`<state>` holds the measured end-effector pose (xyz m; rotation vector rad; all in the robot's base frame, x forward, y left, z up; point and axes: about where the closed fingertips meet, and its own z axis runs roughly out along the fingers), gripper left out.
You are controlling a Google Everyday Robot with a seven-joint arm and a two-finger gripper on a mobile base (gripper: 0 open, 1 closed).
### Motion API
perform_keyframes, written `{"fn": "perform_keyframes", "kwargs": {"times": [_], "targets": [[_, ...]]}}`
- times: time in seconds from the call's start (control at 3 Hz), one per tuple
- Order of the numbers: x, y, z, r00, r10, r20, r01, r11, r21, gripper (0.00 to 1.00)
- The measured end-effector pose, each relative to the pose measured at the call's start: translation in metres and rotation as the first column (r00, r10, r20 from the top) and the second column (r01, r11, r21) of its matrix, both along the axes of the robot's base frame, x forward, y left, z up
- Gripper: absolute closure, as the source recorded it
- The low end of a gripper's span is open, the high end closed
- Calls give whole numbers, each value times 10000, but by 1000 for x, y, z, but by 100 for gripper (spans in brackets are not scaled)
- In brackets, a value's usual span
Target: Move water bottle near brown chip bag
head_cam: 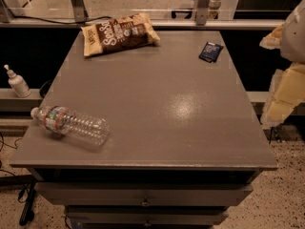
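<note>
Water bottle (70, 124) lies on its side near the counter's (157, 104) front left corner as you see it. Its white cap points left and reaches the counter's left edge. That puts it well apart from the jaws, with the whole width of the counter between them.

You will find the jaws at the right edge of the view, among the pale, blurred parts of the arm (287, 87), out past the counter's right side. You cannot tell how far open they are. The bottle is not in them, and they touch nothing on the counter.

Brown chip bag (119, 34) lies flat at the back left, lettering up, also across the counter from the jaws and well apart from the bottle. A small dark blue packet (210, 51) sits at the back right and is the item nearest the jaws. A white pump bottle (18, 82) stands on a ledge left of the counter, farthest from them.
</note>
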<state>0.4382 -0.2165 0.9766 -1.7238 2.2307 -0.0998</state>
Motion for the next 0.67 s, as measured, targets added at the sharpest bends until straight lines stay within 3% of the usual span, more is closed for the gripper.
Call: {"fn": "perform_keyframes", "kwargs": {"times": [0.33,0.67], "targets": [[0,0,0,10000,0,2,0,10000,0,0],[-3,22,0,9997,232,-18,-230,9974,690,0]]}}
